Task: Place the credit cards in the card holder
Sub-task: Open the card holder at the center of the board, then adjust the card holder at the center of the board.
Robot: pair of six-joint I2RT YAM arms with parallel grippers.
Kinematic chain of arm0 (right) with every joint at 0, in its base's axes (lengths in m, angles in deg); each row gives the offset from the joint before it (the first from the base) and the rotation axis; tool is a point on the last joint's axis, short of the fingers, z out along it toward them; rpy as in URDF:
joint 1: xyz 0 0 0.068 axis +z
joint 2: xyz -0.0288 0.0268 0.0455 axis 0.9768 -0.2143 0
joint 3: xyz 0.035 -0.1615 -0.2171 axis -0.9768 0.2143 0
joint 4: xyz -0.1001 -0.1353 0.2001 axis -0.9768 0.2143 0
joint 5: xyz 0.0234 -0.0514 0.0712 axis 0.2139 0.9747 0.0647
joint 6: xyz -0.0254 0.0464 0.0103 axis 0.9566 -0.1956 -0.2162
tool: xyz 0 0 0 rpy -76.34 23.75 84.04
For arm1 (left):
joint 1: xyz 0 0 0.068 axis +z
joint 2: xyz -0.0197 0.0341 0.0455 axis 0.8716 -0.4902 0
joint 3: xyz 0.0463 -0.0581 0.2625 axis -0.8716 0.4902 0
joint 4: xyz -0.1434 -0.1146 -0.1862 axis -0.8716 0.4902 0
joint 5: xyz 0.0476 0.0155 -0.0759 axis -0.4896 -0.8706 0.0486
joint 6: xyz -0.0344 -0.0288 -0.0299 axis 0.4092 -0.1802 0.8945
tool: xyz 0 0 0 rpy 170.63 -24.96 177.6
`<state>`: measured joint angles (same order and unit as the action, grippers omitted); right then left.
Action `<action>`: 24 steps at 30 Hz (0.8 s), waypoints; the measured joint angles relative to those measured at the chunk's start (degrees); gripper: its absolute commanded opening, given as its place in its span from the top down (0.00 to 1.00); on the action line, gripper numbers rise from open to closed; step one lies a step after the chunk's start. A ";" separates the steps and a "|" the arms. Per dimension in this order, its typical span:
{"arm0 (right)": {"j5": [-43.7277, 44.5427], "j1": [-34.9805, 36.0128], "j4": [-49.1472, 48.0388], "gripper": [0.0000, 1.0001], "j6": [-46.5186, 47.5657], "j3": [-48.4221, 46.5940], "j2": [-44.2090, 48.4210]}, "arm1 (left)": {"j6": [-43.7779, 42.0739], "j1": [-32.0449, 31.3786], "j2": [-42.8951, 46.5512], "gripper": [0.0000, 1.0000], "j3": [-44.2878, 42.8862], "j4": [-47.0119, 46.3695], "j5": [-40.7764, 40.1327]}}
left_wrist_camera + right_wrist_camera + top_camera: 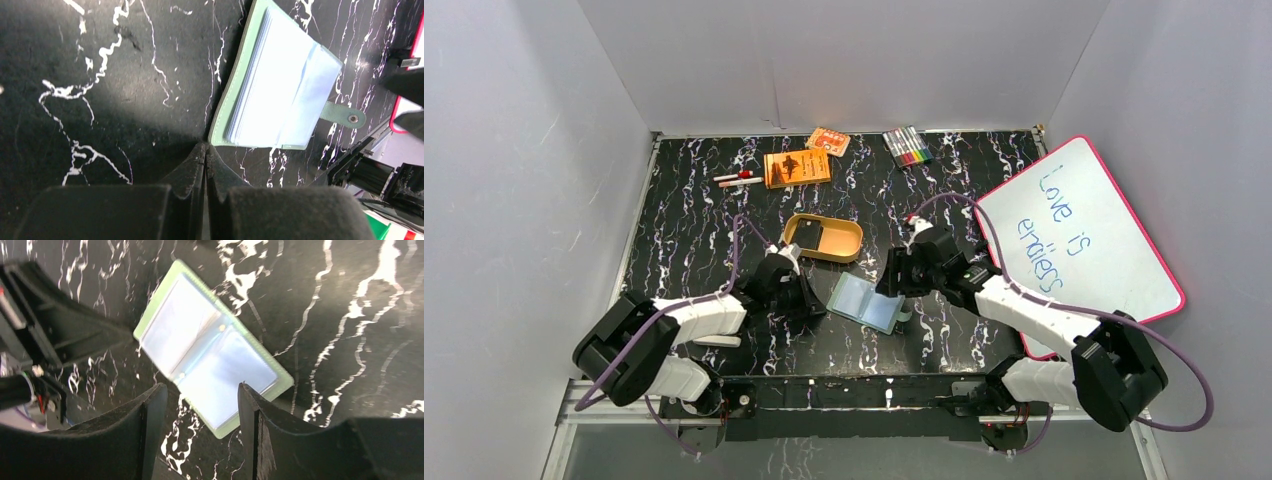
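Black fingers of the left hand [206, 146] are clenched together, tips at a corner of the open card holder [280, 95] lying flat on the desk [100, 100]. Above it the right hand [201, 388] hovers released. Only the overhead view shows a gold tin [850, 240] beyond the left hand, dark credit cards [808, 236] inside. Holder's long axis runs between the hands, snap strap [345, 114] toward the right one.

Along the far edge of the black marbled surface [684, 230] lie two pens [738, 178], an orange booklet [797, 168], a smaller orange packet [828, 141] and a marker set [907, 146]. A gold oval tin [844, 240] sits mid-surface. A pink-rimmed whiteboard [1079, 235] overhangs the right edge.
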<state>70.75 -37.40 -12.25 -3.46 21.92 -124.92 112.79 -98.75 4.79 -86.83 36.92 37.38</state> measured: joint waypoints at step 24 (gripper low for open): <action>0.44 -3.89 2.36 0.52 -2.89 -0.98 -11.19 | 1.03 -0.66 21.84 1.00 2.45 14.60 -5.68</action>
<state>71.18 -41.29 -9.89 -6.34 20.94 -136.11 113.81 -99.41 26.62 -84.38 51.52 31.70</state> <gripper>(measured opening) 0.529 0.007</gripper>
